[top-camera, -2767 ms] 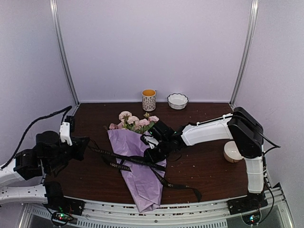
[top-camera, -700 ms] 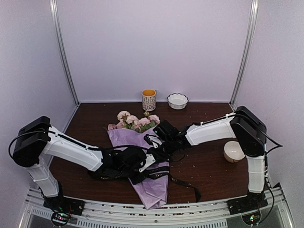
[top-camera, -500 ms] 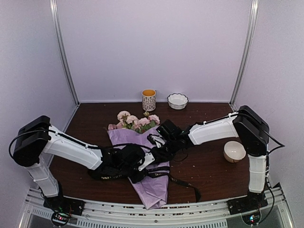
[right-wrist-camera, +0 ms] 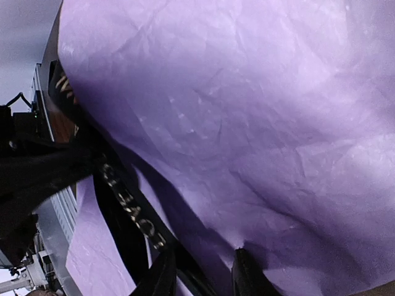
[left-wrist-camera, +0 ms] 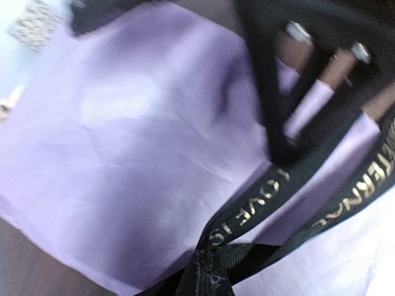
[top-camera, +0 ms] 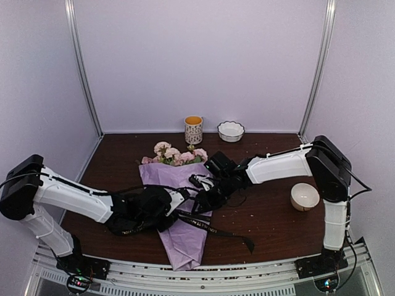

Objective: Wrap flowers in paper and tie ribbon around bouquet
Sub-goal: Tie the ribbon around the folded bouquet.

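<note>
The bouquet lies on the dark table, its flowers (top-camera: 176, 154) at the far end and the lilac paper (top-camera: 179, 237) tapering toward the front edge. The black ribbon (top-camera: 213, 227) crosses the cone, and its loose end trails right. My left gripper (top-camera: 174, 198) sits at the cone's left side. The left wrist view shows that gripper (left-wrist-camera: 213, 280) shut on the lettered ribbon (left-wrist-camera: 259, 206) over the paper (left-wrist-camera: 123, 154). My right gripper (top-camera: 202, 188) rests on the cone's right side. The right wrist view shows it (right-wrist-camera: 203, 274) open, fingertips (right-wrist-camera: 247, 274) against the paper (right-wrist-camera: 247, 111), a ribbon (right-wrist-camera: 133, 209) strand by the left finger.
A patterned cup (top-camera: 194, 129) with a yellow inside and a white scalloped bowl (top-camera: 231, 131) stand at the back of the table. A small pale bowl (top-camera: 304, 196) sits at the right near my right arm's base. A metal rail (top-camera: 247, 271) runs along the front edge.
My left arm swung in from the left, closed on the ribbon and then drew back leftward. The cone's tail shifted left. My right gripper moved only slightly.
</note>
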`<act>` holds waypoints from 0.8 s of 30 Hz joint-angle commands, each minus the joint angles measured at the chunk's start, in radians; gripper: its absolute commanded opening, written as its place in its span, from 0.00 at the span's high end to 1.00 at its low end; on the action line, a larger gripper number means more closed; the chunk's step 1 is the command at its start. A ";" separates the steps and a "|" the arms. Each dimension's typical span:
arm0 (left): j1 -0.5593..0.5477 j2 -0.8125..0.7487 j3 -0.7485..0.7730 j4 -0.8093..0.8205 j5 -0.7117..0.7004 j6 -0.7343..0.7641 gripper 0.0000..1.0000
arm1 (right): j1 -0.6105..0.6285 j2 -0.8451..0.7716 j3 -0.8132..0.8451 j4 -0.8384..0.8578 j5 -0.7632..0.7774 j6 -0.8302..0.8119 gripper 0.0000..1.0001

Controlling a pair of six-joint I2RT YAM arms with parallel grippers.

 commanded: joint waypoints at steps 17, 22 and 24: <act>0.031 -0.076 -0.090 0.194 -0.119 0.028 1.00 | 0.004 0.085 0.052 0.149 -0.121 0.070 0.67; 0.042 -0.092 -0.111 0.210 -0.085 0.025 1.00 | 0.013 0.110 0.077 0.155 -0.074 0.079 0.65; 0.047 -0.090 -0.115 0.209 -0.080 0.019 1.00 | 0.019 0.119 0.087 0.160 -0.073 0.081 0.65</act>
